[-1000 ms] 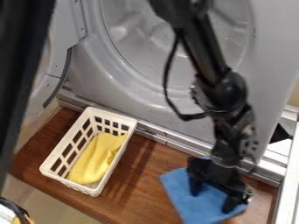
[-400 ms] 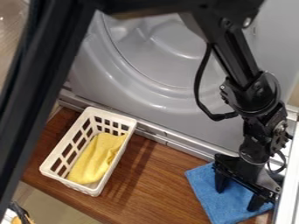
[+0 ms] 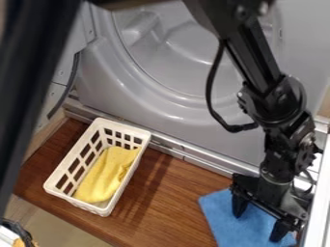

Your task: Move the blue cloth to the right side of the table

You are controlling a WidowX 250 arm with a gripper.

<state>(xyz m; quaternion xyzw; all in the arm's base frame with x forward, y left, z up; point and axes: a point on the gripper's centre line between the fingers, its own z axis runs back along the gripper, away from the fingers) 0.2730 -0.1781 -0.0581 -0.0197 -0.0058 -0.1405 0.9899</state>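
blue cloth lies beneath your gripper, whose fingers stand released and apart; from there it extends toward the basket.

Cloth in left basket, other cloth right, machine behind both

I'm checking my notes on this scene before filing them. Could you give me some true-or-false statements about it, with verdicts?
1. The yellow cloth lies inside the basket. True.
2. The blue cloth is in the basket too. False: it lies on the wooden surface, right of the basket in the picture.
3. The hand is at the blue cloth. True.
4. The hand's two fingers are pressed together. False: they stand apart.
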